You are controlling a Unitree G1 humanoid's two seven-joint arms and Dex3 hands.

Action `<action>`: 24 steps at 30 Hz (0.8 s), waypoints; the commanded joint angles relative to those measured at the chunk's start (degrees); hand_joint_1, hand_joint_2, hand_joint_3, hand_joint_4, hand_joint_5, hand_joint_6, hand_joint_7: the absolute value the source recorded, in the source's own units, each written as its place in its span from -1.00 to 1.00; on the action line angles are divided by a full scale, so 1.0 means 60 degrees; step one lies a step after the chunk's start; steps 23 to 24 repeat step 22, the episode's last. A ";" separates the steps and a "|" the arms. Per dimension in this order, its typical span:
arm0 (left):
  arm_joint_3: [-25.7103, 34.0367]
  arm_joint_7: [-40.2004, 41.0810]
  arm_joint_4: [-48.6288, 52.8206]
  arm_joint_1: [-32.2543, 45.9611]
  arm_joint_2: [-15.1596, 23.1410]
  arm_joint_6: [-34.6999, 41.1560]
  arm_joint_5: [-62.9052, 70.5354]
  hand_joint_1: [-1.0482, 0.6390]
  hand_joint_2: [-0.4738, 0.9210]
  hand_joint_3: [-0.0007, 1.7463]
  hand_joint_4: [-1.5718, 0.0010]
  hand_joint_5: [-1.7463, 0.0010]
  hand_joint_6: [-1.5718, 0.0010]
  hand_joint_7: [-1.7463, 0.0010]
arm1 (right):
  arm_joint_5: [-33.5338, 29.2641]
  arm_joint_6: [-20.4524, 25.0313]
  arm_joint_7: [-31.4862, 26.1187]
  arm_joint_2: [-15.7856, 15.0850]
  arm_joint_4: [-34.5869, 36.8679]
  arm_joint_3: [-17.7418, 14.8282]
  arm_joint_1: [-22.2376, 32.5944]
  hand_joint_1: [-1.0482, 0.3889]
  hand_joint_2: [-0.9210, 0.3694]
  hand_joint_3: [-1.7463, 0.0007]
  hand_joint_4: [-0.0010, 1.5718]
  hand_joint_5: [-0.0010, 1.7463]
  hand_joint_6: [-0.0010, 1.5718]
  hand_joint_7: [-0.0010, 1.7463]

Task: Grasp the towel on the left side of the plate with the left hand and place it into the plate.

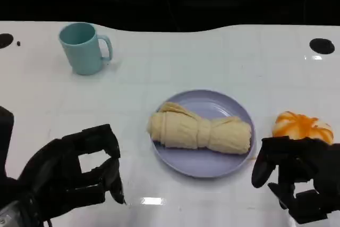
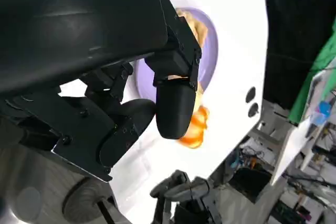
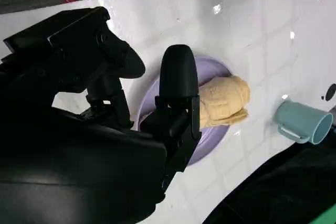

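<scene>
The big white table point(image 1: 223, 62) holds everything. The left hand point(image 1: 79, 171) is raised near the front edge, off to the side of the plate, fingers closed with nothing in them. The right hand point(image 1: 297, 179) is partly cut off at the corner; its fingers look curled in and empty, but that is hard to see. The purple plate point(image 1: 212, 166) sits in the middle. The yellow rolled towel point(image 1: 199, 131) lies across it. The blue cup point(image 1: 82, 48) stands far back. An orange and white thing point(image 1: 303, 126) is partly hidden behind the right hand.
</scene>
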 commanded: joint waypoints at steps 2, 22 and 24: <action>0.0151 0.0100 0.0288 -0.0351 0.0229 0.0342 -0.0139 0.11 0.58 0.42 -0.03 -1.00 0.15 -1.00 | 0.0010 -0.0441 0.0010 -0.0053 0.0214 -0.0112 0.0070 0.51 -0.46 -0.23 -0.11 0.96 -0.12 0.67; -0.0119 0.0097 0.0216 -0.0282 0.0496 0.0045 0.0040 0.11 0.50 0.49 -0.04 -1.00 0.16 -1.00 | 0.0073 -0.0187 0.0047 -0.0034 0.0111 -0.0123 -0.0061 0.50 -0.47 -0.22 -0.12 0.99 -0.14 0.68; -0.0119 0.0097 0.0216 -0.0282 0.0496 0.0045 0.0040 0.11 0.50 0.49 -0.04 -1.00 0.16 -1.00 | 0.0073 -0.0187 0.0047 -0.0034 0.0111 -0.0123 -0.0061 0.50 -0.47 -0.22 -0.12 0.99 -0.14 0.68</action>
